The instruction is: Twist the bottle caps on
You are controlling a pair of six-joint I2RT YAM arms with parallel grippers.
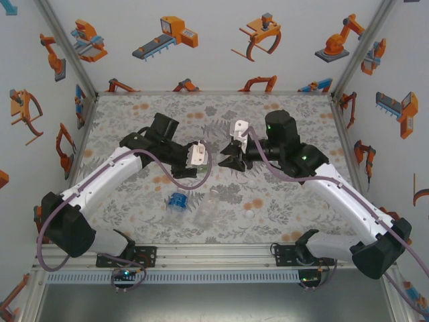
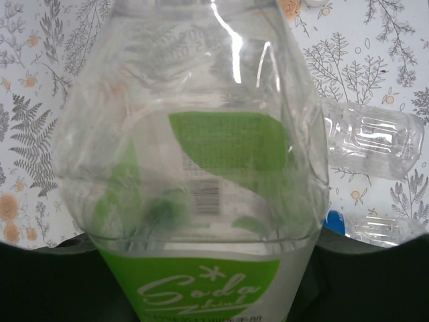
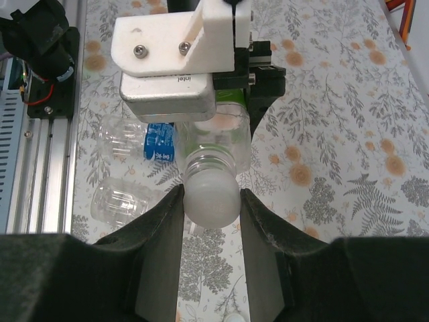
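The green-labelled bottle (image 2: pixel 201 168) is held off the table, tilted neck-up between the two arms, and my left gripper (image 2: pixel 201 282) is shut on its body. Its neck (image 3: pixel 213 159) points at my right gripper (image 3: pixel 211 201), whose dark fingers (image 3: pixel 157 235) are shut on a white bottle cap (image 3: pixel 210 198) sitting on the bottle's mouth. In the top view the left gripper (image 1: pixel 200 158) and right gripper (image 1: pixel 229 159) face each other over mid-table. The blue-labelled bottle (image 1: pixel 177 200) and the plain colourless bottle (image 1: pixel 201 216) lie on the table below them.
A loose white cap (image 1: pixel 249 215) lies on the flowered tabletop (image 1: pixel 295 201) near the front right. The table's metal front rail (image 1: pixel 214 258) and the arm bases stand at the near edge. Printed walls close in the back and sides.
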